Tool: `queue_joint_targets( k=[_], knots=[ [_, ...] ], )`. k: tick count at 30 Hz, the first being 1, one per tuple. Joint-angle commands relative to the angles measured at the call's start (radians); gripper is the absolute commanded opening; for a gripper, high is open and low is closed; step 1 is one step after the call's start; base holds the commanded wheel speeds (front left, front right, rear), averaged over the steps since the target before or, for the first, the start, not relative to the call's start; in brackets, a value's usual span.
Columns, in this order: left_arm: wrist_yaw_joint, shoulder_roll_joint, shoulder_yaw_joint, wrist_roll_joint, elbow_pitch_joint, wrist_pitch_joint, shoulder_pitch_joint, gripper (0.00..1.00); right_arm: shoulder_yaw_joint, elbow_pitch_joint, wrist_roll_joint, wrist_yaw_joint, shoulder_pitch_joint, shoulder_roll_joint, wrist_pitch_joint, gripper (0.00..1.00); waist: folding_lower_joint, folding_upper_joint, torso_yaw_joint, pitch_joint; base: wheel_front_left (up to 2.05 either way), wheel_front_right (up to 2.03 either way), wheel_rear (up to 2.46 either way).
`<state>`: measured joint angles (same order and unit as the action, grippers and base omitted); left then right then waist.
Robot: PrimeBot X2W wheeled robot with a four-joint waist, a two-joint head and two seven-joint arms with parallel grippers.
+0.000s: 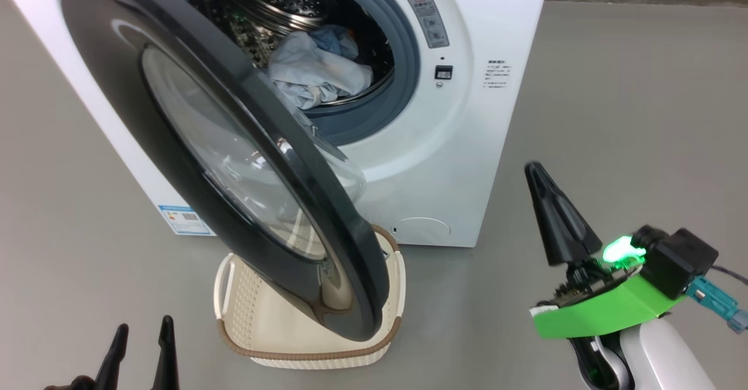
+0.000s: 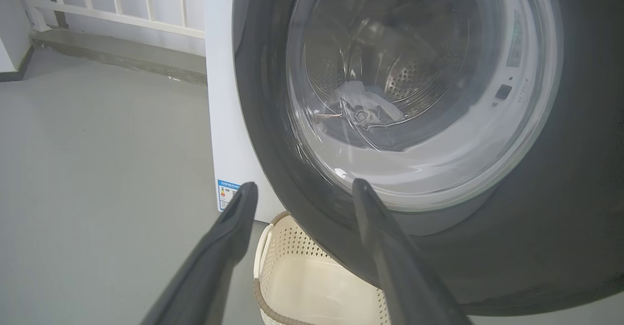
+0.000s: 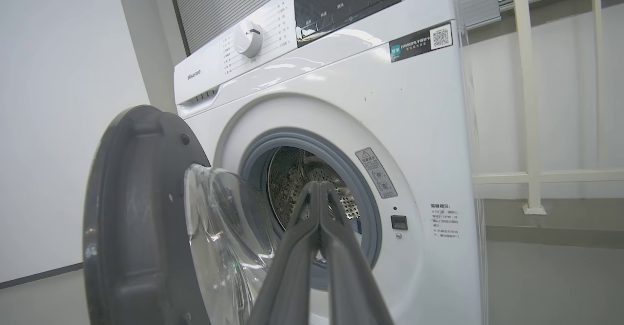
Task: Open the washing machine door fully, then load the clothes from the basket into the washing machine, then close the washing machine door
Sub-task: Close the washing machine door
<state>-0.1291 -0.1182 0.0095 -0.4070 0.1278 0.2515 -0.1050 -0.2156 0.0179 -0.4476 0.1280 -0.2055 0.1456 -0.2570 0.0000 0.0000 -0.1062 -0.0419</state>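
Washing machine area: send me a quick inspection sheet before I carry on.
Surface: smooth grey floor; the machine and basket stand on it.
Job's things: washing machine with its drum open; door swung open, its lower edge over the basket; clothes, pale blue and white, lie in the drum; no clothes seen in the part of the basket that shows.
Clutter: nothing seen.
Grippers: left gripper open, low, apart from the door; right gripper shut, empty, raised to the machine's right.
Cables: dark cable with a teal plug at the right wrist.
Surroundings: white railing and pale wall by the machine.
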Motion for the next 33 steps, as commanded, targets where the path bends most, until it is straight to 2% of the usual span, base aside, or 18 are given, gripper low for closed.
queue_joint_targets(
  k=[1,8,14,23,33],
  knots=[
    [-0.002,-0.008,0.036,0.009,-0.03,0.01,0.014,1.0,-0.032,0.048,-0.011,0.003,-0.042,-0.01,-0.005,0.0,0.0,0.0,-0.011,0.003,0.0,0.0,0.0],
    [-0.002,0.002,0.043,0.013,-0.042,0.01,0.007,1.0,-0.119,0.167,-0.013,0.003,-0.085,-0.029,-0.005,0.0,0.0,0.0,-0.036,0.012,0.0,0.0,0.0],
    [-0.002,0.006,0.044,0.013,-0.046,0.01,-0.001,1.0,-0.23,0.204,-0.02,0.003,-0.087,-0.032,-0.005,0.0,0.0,0.0,-0.054,0.02,0.0,0.0,0.0],
    [-0.002,0.012,0.045,0.009,-0.047,0.01,-0.003,1.0,-0.365,0.188,-0.036,0.003,-0.085,-0.031,-0.005,0.0,0.0,0.0,-0.07,0.018,0.0,0.0,0.0],
    [-0.002,0.016,0.047,0.006,-0.043,0.01,-0.001,1.0,-0.517,0.077,-0.068,0.003,-0.085,-0.005,-0.005,0.0,0.0,0.0,-0.077,0.011,0.0,0.0,0.0]
  ],
)
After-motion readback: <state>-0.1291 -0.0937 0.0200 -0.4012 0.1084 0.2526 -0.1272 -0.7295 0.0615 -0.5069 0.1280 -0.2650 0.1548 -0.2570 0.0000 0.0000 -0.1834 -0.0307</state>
